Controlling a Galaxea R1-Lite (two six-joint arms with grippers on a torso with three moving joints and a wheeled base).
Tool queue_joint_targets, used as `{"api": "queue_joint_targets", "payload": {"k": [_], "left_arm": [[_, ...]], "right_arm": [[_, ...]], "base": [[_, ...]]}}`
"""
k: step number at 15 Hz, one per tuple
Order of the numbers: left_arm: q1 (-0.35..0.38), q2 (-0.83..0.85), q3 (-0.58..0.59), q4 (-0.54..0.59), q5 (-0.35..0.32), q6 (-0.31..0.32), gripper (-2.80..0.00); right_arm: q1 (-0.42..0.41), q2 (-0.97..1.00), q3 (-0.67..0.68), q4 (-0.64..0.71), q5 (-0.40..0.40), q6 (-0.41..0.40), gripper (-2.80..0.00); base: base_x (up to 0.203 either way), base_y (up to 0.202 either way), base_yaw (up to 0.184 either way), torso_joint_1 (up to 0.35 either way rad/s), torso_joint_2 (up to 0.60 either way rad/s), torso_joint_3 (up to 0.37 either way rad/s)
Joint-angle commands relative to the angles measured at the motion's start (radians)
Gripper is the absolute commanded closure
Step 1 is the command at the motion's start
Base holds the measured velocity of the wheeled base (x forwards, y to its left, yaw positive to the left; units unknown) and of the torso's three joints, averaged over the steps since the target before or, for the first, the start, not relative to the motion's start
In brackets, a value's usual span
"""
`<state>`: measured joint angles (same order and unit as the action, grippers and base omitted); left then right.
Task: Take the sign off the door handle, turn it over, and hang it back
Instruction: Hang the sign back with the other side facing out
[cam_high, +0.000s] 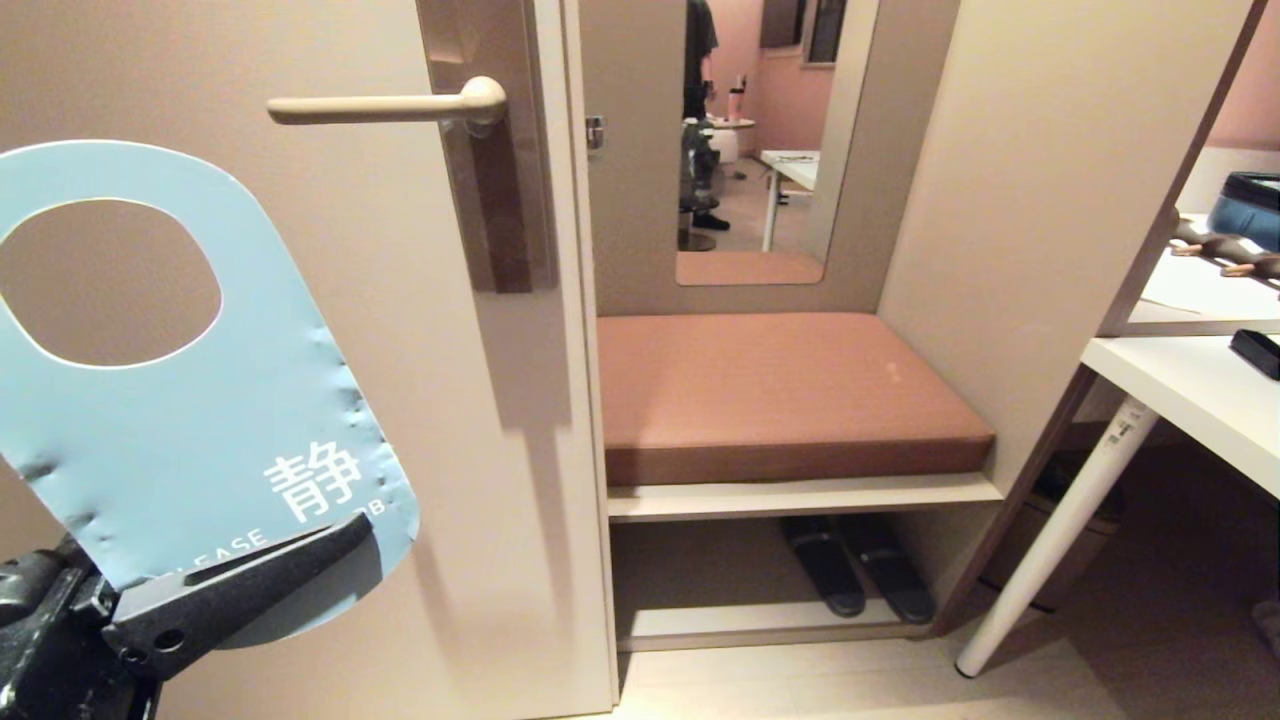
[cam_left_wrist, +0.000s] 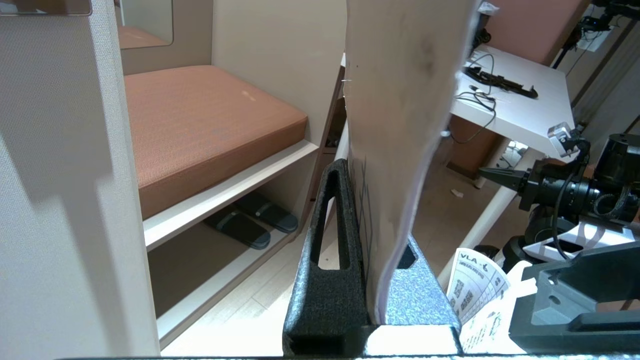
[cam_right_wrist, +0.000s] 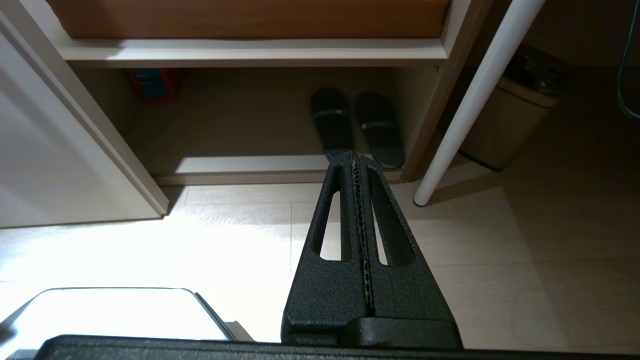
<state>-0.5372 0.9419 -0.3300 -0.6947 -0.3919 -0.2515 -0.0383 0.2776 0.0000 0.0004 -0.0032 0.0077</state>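
The sign (cam_high: 200, 400) is off the door handle (cam_high: 380, 107) and stands tilted in front of the door, low and to the left of the handle. Its blue face with white lettering and its oval hole face the head camera. My left gripper (cam_high: 300, 555) is shut on the sign's lower end. In the left wrist view the sign (cam_left_wrist: 400, 125) rises edge-on from between the fingers of the left gripper (cam_left_wrist: 365, 170). The cream lever sticks out leftward from its brown-grey plate (cam_high: 505, 200) with nothing hanging on it. My right gripper (cam_right_wrist: 354, 155) is shut and empty, low over the floor.
To the right of the door is a bench with a brown cushion (cam_high: 780, 390), and slippers (cam_high: 855, 575) lie on the shelf below. A mirror (cam_high: 760, 140) hangs above the bench. A white table (cam_high: 1190, 400) with a slanted leg (cam_high: 1060, 520) stands at the right, a bin (cam_right_wrist: 515, 115) beneath it.
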Motion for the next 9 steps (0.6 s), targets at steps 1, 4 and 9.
{"api": "queue_joint_targets", "payload": {"k": [1, 4, 9], "left_arm": [[0.0, -0.017, 0.012, -0.005, -0.002, -0.002, 0.0], [0.0, -0.053, 0.023, -0.002, -0.001, -0.002, 0.0], [0.0, -0.083, 0.031, 0.0, -0.002, -0.002, 0.0]], "right_arm": [[0.0, -0.012, 0.0, 0.0, 0.0, 0.002, 0.0], [0.0, -0.012, 0.0, 0.0, 0.0, 0.002, 0.0], [0.001, -0.014, 0.0, 0.0, 0.0, 0.002, 0.0]], "base": [[0.0, 0.0, 0.0, 0.0, 0.0, 0.0], [0.0, 0.0, 0.0, 0.0, 0.0, 0.0], [0.0, 0.0, 0.0, 0.0, 0.0, 0.0]]}}
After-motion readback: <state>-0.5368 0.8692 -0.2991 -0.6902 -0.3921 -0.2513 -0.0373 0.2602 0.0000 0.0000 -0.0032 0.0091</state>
